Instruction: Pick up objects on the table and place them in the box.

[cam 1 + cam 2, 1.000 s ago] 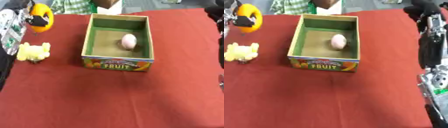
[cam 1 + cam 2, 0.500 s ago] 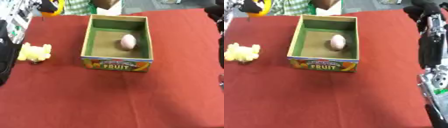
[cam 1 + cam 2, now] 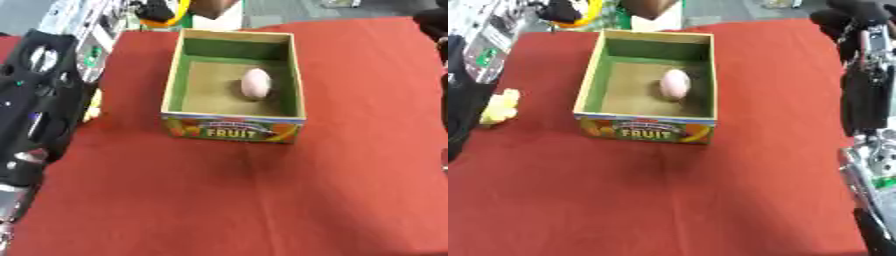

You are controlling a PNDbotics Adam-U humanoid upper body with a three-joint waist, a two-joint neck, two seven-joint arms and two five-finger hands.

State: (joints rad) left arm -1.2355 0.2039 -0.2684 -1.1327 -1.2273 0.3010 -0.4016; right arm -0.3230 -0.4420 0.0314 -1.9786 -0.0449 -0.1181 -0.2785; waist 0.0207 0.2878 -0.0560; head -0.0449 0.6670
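Note:
The cardboard box [image 3: 231, 125], green inside and marked FRUIT on its front, stands mid-table with a pale pink egg [image 3: 255, 83] lying in it. My left hand [image 3: 560, 10] is raised beyond the box's far left corner, shut on a round orange-yellow object [image 3: 590, 12] that shows partly behind the dark fingers. A yellow soft-looking thing [image 3: 499, 106] lies on the red cloth left of the box; my left arm [image 3: 39, 105] covers most of it in the left eye view. My right hand [image 3: 852, 14] shows as a dark shape at the upper right, apart from the box.
Red cloth [image 3: 236, 200] covers the table. My right arm [image 3: 866, 100] runs down the right edge. A brown and white carton [image 3: 214, 12] and other clutter stand past the far edge.
My left hand has carried the orange-yellow object up and to the right, from the far left to the box's far left corner. The view itself has not shifted.

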